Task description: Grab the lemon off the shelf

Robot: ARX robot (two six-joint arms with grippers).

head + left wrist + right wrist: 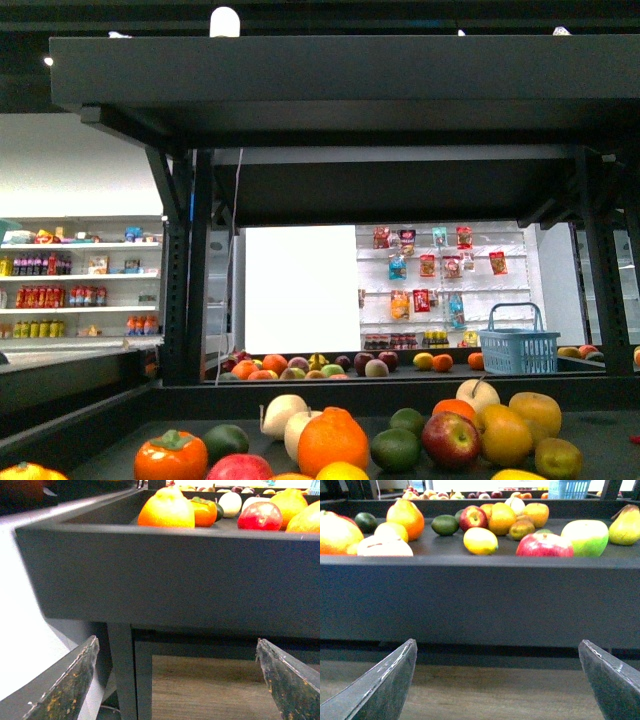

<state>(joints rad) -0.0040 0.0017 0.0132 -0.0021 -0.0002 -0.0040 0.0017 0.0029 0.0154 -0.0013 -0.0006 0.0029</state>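
The lemon [480, 540], bright yellow and oval, lies on the shelf's black tray among other fruit, in front of a red apple [474, 517] and a green lime [445, 525]. My right gripper [497, 641] is open and empty. It hangs below and in front of the tray's raised front wall [480, 600], well short of the lemon. My left gripper [177, 640] is also open and empty, under the shelf's front lip [165, 570] near a corner post [122, 670]. The lemon does not show in the left wrist view. Neither arm shows in the front view.
Close to the lemon are an orange [502, 517], a red apple [545, 545] and a green apple [585, 537]. An upper shelf tray [340, 75] hangs overhead. A blue basket [519, 352] stands on the rack behind. Wooden floor [490, 695] lies below.
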